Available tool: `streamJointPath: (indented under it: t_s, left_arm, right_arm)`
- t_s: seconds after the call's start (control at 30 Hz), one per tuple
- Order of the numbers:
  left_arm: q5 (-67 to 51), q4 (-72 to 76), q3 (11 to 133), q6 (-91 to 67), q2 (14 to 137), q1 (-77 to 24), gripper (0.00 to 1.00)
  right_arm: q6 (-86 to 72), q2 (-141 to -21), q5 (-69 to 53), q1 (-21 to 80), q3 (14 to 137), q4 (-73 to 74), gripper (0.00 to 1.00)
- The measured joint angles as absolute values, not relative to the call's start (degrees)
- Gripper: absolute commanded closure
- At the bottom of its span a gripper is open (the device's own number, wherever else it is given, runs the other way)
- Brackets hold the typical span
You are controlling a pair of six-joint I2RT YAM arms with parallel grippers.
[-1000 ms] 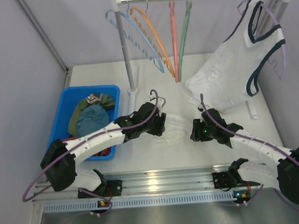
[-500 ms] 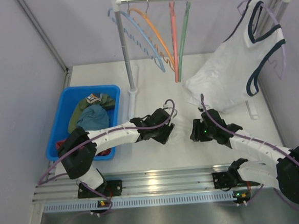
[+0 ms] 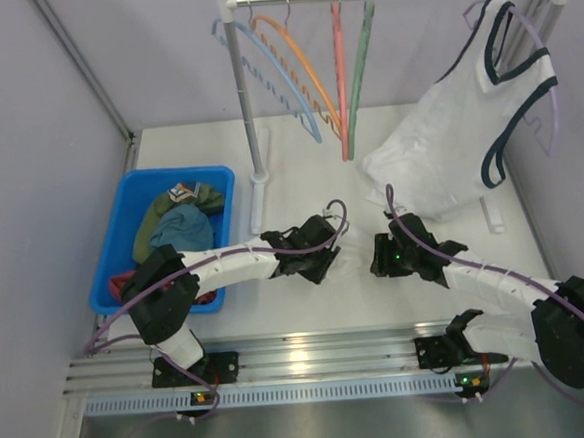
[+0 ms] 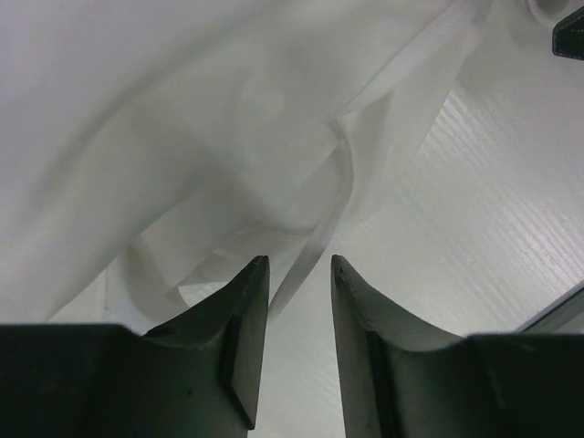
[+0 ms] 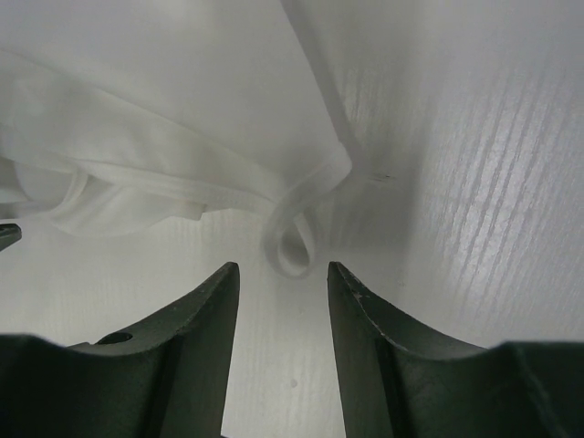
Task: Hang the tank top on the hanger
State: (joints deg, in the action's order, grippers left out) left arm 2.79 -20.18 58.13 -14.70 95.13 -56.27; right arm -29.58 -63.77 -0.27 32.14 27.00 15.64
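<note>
The tank top [image 3: 350, 251] lay crumpled on the table [image 3: 318, 299] between the arms. Left jaws stood parted around a fabric fold [image 4: 315, 245]; right jaws, parted too, faced a strap loop [image 5: 294, 243]. The hanger [image 3: 361, 66] hung far behind.

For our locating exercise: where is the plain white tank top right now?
In the top view, the tank top lies crumpled on the table between the left hand and the right hand, in front of the clothes rack.
</note>
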Motion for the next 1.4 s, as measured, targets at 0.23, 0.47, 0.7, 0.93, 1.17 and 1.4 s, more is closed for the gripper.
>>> streamJointPath:
  t_s: [0.23, 0.47, 0.7, 0.93, 1.17, 1.4]
  left_arm:
    - [2.63, -20.69, 58.15, -14.09, 95.79, -56.38, 0.96]
    - [3.05, -21.69, 58.3, -13.78, 95.81, -56.38, 1.0]
    - [4.29, -24.56, 58.74, -14.5, 94.85, -56.38, 1.0]
    - [6.2, -27.33, 59.77, -16.64, 87.61, -56.36, 1.0]
    - [10.48, -29.89, 61.23, -19.27, 77.03, -56.34, 1.0]
    - [18.85, -32.38, 65.78, -21.15, 66.98, -56.27, 1.0]
  right_arm:
    - [-29.17, -65.45, 0.62, 32.21, 27.0, 15.44, 0.56]
    - [-28.49, -66.85, 1.63, 32.99, 27.24, 15.0, 0.63]
    - [-27.97, -69.73, 1.89, 33.74, 28.36, 13.34, 0.87]
    - [-28.12, -69.54, 2.42, 33.78, 30.65, 14.98, 1.0]
    - [-28.08, -60.6, 3.57, 33.95, 37.5, 22.98, 1.0]
    - [-27.55, -54.33, 8.32, 33.98, 50.11, 31.57, 1.0]
